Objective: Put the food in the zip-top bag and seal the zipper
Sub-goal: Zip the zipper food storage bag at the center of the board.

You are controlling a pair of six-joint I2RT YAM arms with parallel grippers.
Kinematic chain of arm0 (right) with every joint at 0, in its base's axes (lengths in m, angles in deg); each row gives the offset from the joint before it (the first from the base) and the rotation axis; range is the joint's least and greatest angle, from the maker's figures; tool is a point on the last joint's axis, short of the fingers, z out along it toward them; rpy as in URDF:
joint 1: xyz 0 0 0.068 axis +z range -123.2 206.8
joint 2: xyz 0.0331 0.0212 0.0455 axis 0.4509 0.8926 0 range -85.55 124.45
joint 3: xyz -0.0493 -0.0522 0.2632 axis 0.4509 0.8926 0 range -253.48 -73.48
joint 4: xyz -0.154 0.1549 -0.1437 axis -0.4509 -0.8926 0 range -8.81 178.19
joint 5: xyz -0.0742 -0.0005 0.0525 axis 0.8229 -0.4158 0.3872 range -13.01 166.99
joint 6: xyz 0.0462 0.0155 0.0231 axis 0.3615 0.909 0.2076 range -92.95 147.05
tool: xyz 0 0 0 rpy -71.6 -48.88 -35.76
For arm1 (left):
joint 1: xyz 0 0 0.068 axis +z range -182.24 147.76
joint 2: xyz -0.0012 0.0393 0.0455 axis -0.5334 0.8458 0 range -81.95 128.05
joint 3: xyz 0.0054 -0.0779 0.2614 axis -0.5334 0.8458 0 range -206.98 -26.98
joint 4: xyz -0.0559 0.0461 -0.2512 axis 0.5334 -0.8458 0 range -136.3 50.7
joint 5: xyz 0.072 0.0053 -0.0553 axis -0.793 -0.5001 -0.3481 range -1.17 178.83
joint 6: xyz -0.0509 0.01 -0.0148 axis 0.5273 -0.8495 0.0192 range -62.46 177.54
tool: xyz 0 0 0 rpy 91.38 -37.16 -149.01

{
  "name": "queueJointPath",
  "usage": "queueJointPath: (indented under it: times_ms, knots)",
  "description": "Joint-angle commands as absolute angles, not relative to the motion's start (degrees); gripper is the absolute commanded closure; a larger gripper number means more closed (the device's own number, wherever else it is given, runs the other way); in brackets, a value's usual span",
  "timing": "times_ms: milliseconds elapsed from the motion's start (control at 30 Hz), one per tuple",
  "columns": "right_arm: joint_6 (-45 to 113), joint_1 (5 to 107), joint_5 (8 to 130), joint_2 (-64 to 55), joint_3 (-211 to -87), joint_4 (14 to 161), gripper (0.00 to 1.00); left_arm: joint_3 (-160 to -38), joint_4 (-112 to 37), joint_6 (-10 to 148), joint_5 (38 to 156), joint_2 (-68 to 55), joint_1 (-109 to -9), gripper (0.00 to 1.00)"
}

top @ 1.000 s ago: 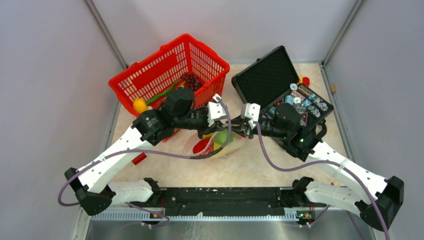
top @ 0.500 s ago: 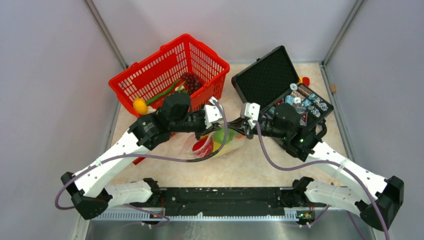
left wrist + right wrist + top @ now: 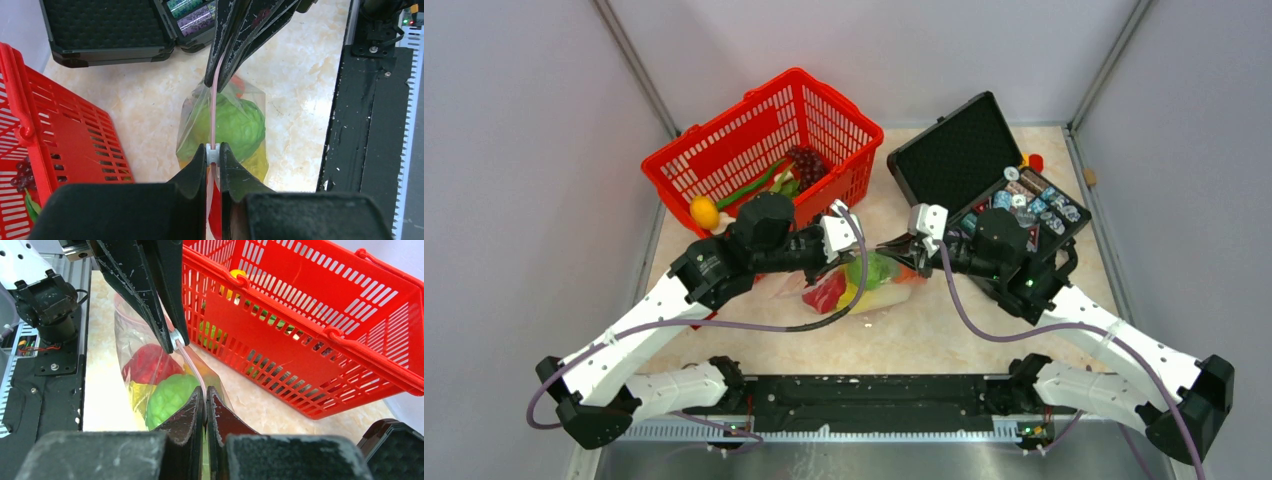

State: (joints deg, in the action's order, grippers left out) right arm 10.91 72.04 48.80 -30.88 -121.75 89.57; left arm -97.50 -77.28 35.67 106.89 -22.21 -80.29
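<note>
1. Pale pink and thin, the zipper (image 3: 214, 110) stretches in a straight line from the left claw (image 3: 213, 150) to the right claw (image 3: 205, 390). The two face each other tip to tip above the desk (image 3: 150, 100).
2. The left claw is pressed together on one end of the zipper, with a small white piece (image 3: 176, 336) caught right at its fingertips.
3. The right claw is clamped tight on the other end of the same strip, its two fingers meeting with only the pink line between them.
4. The zip-top bag (image 3: 869, 290) hangs crinkled and clear from the zipper, below and between both claws.
5. Inside the bag, under the claw tips, sit a green round fruit (image 3: 235, 125), a red piece (image 3: 147, 365) and a yellow piece (image 3: 137, 392), all pressed close together.
6. The red mesh basket (image 3: 764, 130) stands just beside the left claw, on its outer side. It holds dark grapes (image 3: 807, 160) and green pods (image 3: 754, 185), and a yellow-orange piece (image 3: 704, 212) sits at the corner nearest that arm.
7. The black hard case (image 3: 949, 150) lies open behind the right claw, with poker chips (image 3: 1034, 205) packed in its lower half.
</note>
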Motion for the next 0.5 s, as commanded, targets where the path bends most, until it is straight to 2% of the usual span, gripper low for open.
queueJointPath:
  times_ms: [0, 67, 133, 267, 467]
  knots:
    - [11.3, 71.7, 48.2, -33.4, -122.1, 93.2, 0.92, -98.2, -75.6, 36.9, 109.4, -23.1, -80.0, 1.00]
    - [11.3, 71.7, 47.1, -33.0, -122.9, 91.8, 0.59, -99.3, -75.5, 36.9, 110.4, -22.4, -80.0, 1.00]
    - [10.2, 71.7, 46.2, -32.6, -124.0, 90.1, 0.48, -100.4, -75.6, 36.9, 111.6, -21.5, -80.0, 1.00]
    - [8.0, 71.7, 44.9, -31.5, -125.5, 88.5, 0.43, -101.5, -75.2, 36.8, 112.8, -20.8, -80.0, 1.00]
    - [7.6, 71.7, 42.2, -28.5, -127.8, 88.4, 0.46, -101.8, -74.6, 37.1, 113.3, -20.3, -80.0, 1.00]
